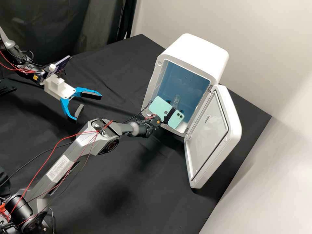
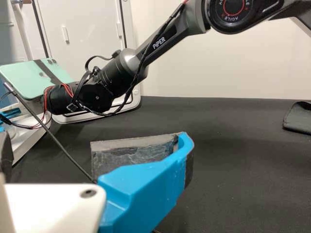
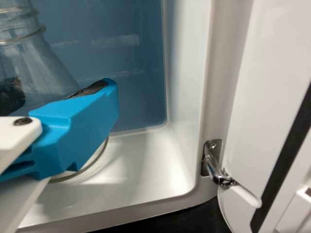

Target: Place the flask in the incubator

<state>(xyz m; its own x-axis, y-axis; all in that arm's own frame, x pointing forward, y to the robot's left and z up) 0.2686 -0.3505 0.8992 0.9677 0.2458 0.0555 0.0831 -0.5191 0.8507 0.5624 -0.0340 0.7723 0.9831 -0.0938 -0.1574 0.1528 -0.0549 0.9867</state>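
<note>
while r hand (image 3: 60,95) grips flask (image 3: 34,58) in incubator (image 1: 195,52) | l hand (image 1: 87,107) splayed

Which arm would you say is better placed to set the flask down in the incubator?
Right. The right gripper is inside the incubator, shut on the flask. The left gripper hangs open over the bench, away from the incubator.

High camera overlooks the black cloth worktop (image 1: 146,185); both wrist cameras face the open white blue-lined incubator box (image 1: 195,52), right closest.
</note>
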